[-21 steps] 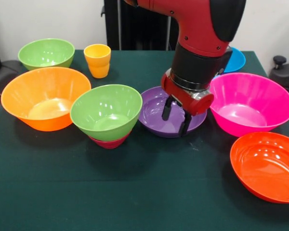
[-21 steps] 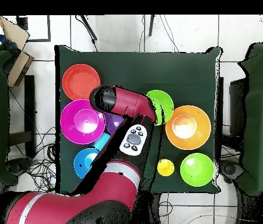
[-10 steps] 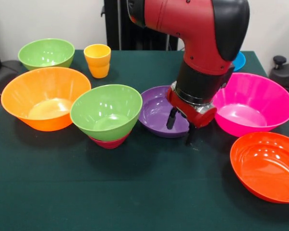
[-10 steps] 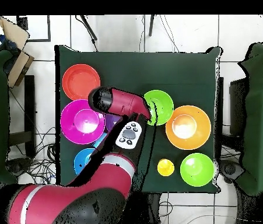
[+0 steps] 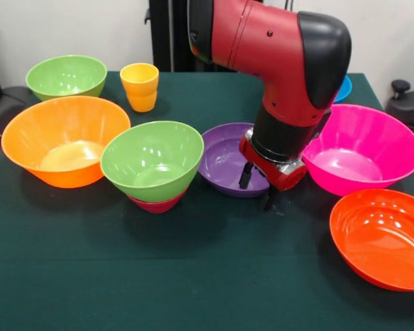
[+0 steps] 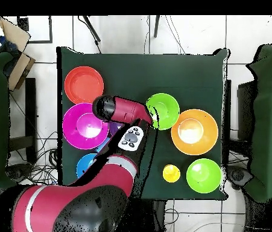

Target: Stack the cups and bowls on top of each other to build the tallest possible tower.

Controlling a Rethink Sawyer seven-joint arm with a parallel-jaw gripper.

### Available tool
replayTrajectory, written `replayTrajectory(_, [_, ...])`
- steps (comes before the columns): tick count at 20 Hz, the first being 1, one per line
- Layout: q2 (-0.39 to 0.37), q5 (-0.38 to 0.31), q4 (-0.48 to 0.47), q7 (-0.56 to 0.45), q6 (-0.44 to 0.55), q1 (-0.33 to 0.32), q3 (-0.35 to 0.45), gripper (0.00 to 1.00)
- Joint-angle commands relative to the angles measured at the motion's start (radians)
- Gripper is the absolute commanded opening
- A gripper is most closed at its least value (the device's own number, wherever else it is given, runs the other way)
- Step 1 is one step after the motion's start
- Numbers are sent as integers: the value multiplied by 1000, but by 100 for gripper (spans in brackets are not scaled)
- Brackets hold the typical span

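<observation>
Two fingers of the gripper point(image 5: 257, 187) stand apart, straddling the near-right rim of the purple bowl point(image 5: 224, 160): one inside, one outside on the table point(image 5: 193, 276). Probably set that way so closing pinches the thin wall, judging by the task; not yet clamped.

The tower so far: green bowl point(image 5: 152, 160) sitting in a small crimson bowl point(image 5: 156, 204), just left of the purple one, so a short carry.

All containers look empty. Orange bowl point(image 5: 63, 138), 2nd green bowl point(image 5: 66, 76) and the yellow-orange cup point(image 5: 139, 86) sit apart on the left; pink bowl point(image 5: 359, 148) and red-orange bowl point(image 5: 381, 238) on the right. Blue bowl point(image 5: 343, 86) mostly hidden behind the arm; light blue cup not visible.
</observation>
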Motion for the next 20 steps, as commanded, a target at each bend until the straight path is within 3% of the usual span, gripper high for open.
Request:
replayTrajectory(1, [23,27,-47,168,165,20,73,100])
replayTrajectory(5, [19,32,-57,173,194,21,70,100])
replayTrajectory(20, [-6,48,-14,144,148,4,110,100])
